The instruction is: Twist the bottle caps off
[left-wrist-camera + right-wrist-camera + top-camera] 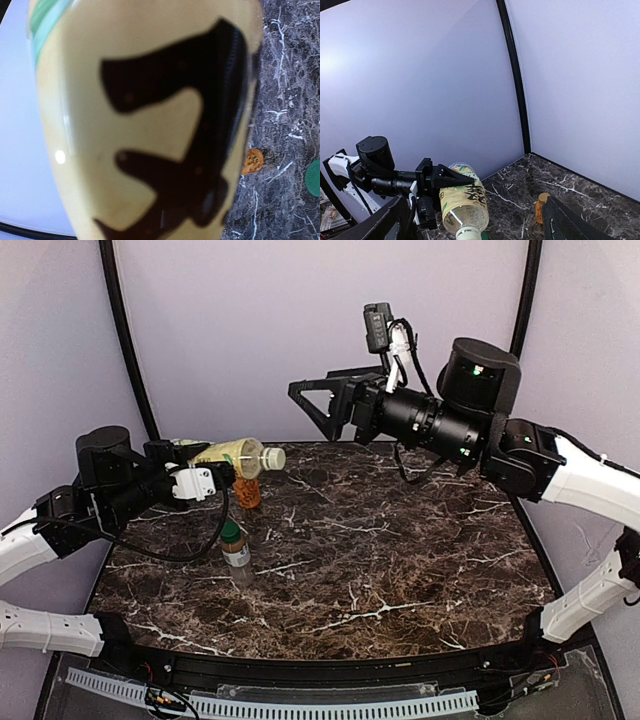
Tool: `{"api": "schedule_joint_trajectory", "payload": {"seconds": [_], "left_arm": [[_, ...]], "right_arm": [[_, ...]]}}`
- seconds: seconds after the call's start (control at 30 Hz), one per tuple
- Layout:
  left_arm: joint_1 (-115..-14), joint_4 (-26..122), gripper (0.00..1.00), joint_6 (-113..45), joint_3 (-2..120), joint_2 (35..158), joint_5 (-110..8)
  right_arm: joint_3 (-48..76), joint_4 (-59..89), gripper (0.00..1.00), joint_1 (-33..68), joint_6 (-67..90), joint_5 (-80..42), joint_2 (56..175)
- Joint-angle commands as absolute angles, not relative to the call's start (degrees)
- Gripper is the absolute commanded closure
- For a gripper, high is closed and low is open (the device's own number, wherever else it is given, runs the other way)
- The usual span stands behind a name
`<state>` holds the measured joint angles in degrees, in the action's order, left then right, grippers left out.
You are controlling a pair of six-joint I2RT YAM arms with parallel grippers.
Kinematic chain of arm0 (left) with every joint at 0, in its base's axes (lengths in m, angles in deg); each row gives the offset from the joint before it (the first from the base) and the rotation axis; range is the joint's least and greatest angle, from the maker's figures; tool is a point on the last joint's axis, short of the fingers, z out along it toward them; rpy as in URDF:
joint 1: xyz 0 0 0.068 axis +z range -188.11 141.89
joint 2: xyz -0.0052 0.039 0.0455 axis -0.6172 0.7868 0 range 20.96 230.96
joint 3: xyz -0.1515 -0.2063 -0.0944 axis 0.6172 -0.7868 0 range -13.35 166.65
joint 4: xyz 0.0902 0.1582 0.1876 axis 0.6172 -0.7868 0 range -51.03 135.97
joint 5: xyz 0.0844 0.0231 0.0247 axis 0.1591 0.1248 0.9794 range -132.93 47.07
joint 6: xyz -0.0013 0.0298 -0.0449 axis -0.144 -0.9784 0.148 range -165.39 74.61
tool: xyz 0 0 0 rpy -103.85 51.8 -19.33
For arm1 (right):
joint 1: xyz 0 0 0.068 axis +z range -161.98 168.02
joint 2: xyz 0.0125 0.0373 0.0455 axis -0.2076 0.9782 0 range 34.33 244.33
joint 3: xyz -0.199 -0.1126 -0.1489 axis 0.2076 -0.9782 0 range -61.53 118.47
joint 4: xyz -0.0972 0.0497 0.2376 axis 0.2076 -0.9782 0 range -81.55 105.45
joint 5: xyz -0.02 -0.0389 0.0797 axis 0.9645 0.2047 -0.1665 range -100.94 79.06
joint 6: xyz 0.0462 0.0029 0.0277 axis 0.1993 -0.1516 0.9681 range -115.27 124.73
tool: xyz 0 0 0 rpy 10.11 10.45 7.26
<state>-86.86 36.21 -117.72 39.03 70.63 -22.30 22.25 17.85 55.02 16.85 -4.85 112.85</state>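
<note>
My left gripper (222, 466) is shut on the yellow-green tea bottle (232, 454) and holds it level above the table, its cream-white cap (273, 458) pointing right. The bottle's label fills the left wrist view (150, 55). The squat orange bottle (247, 491) with its gold-orange cap stands just behind and below it. The small clear bottle (238, 556) with a dark green cap (232, 532) stands nearer. My right gripper (312, 408) is open and empty, raised to the right of the cream cap, facing it. In the right wrist view the tea bottle (465, 197) points at the camera between my fingers (567, 222).
The dark marble table (400, 560) stretches to the right and front of the bottles. Grey walls with black corner posts (125, 330) close the back and sides. The orange cap (252, 161) and the green cap (315, 177) show below in the left wrist view.
</note>
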Motion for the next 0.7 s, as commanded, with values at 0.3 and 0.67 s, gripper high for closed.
{"api": "schedule_joint_trajectory", "payload": {"seconds": [0.3, 0.67], "left_arm": [[-86.67, 45.77, 0.90, -123.13, 37.64, 70.63, -17.82], [-86.71, 45.72, 0.90, -122.69, 37.74, 70.93, -18.64]], "right_arm": [[23.26, 13.69, 0.28, 54.29, 45.89, -9.07, 119.45], [24.06, 15.17, 0.48, 53.29, 46.56, -10.67, 122.88]]}}
